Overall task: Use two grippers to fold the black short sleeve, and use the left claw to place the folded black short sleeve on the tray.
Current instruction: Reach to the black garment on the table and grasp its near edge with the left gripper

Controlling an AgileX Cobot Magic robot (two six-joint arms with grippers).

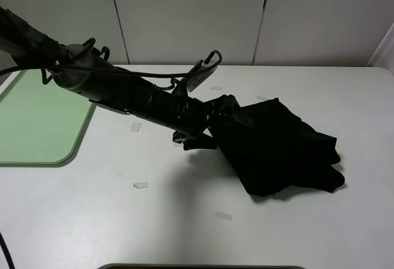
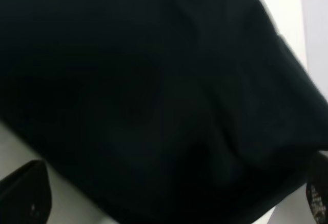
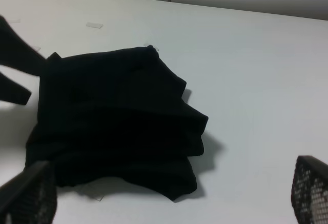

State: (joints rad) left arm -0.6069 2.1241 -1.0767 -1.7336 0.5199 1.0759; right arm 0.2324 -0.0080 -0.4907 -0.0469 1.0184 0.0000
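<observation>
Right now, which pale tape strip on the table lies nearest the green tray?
The tape strip just right of the tray, under the left arm; the others sit farther right.

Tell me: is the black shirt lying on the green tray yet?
No, the black short sleeve lies bunched on the white table, well to the right of the tray, which holds nothing visible.

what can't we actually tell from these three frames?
- Left gripper: in the exterior high view its jaws merge with the black short sleeve; contact unreadable.
- Left wrist view: the cloth fills the frame, dark and blurred; fold layers unreadable.
- Right gripper: absent from the exterior high view; only fingertips show at the right wrist view's edge.
- Tray: cut off by the exterior view's left edge, partly behind the arm.
</observation>
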